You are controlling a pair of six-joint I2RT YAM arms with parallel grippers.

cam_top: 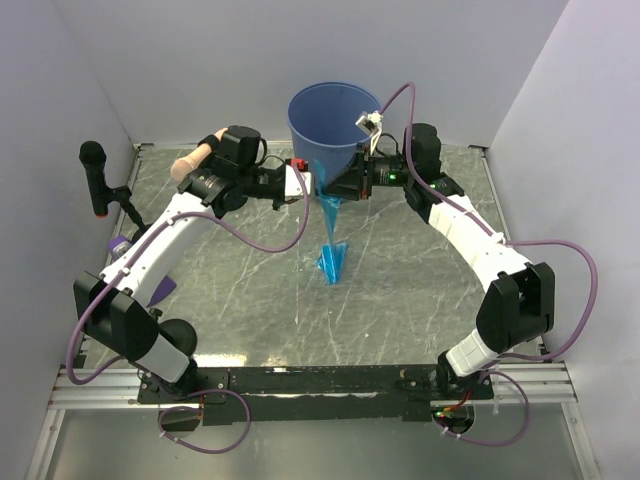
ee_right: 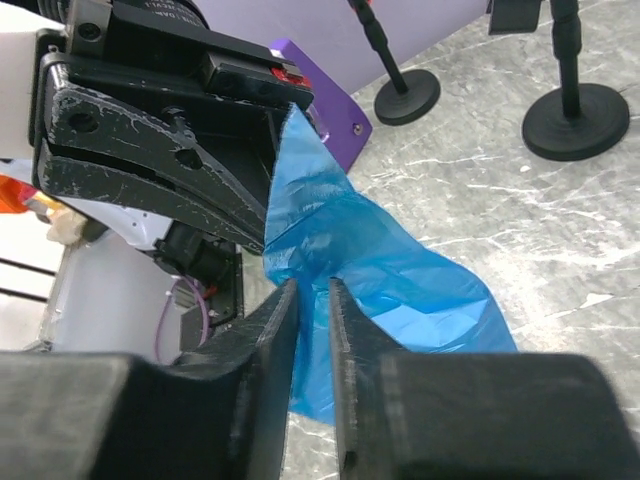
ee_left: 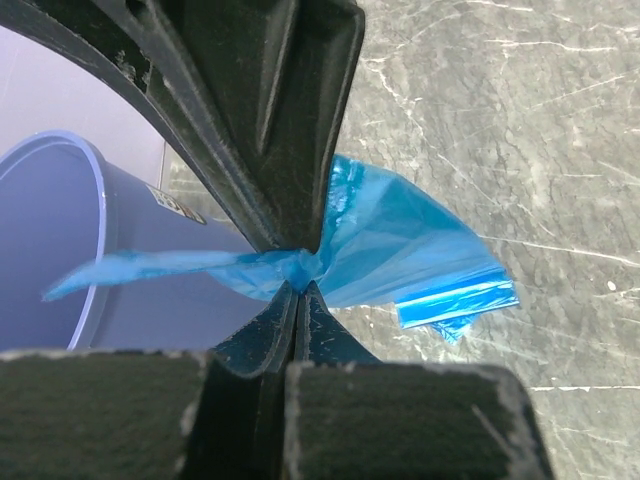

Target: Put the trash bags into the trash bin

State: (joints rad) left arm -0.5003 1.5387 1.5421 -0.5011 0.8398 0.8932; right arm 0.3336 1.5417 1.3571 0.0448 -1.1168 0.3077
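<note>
A thin bright-blue trash bag (cam_top: 330, 235) hangs in front of the trash bin (cam_top: 330, 115), a round blue bucket at the back of the table. Its lower folded end touches the marbled tabletop. My left gripper (cam_top: 305, 185) is shut on a bunched part of the film (ee_left: 400, 240), with the bin (ee_left: 50, 250) close beside it. My right gripper (cam_top: 337, 190) faces the left one from the other side. In the right wrist view its jaws (ee_right: 313, 285) stand a narrow gap apart with the bag's film (ee_right: 400, 270) running between them.
Black round-based stands (ee_right: 575, 120) rise at the table's left, one with a black head (cam_top: 95, 175). A purple piece (cam_top: 120, 245) lies at the left edge and a peach-coloured object (cam_top: 190, 160) behind the left arm. White walls enclose the table.
</note>
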